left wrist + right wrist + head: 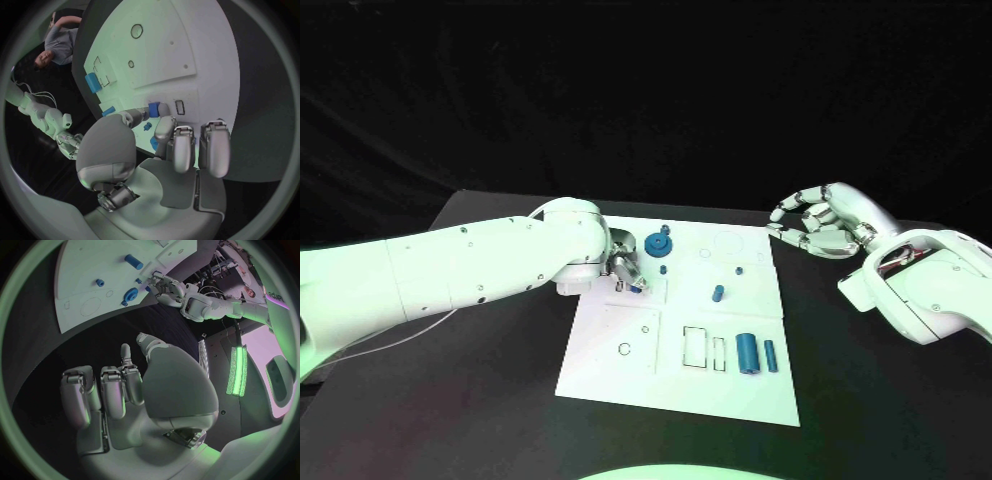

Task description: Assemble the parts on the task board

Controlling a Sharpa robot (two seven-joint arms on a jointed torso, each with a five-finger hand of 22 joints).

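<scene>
White board [678, 340] is seen from the head camera; the left hand [623, 272] is lowered at its left edge, a small blue part [636, 287] pinched at the fingertips. Seating it is judged the step in hand; alignment is needed next. Left wrist: that part [154, 109] is clamped between the fingers [164, 127]. Right wrist: the right hand [119, 390] is held off the board, fingers loosely curled, holding nothing.

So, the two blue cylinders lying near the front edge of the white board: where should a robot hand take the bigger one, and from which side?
Probably at its middle, coming straight down from above. The bigger blue cylinder lies flat on the task board, long axis pointing away from the robot, so fingers could close across its round sides. The smaller cylinder lies close on its right, so that finger must slip into a narrow gap.
</scene>
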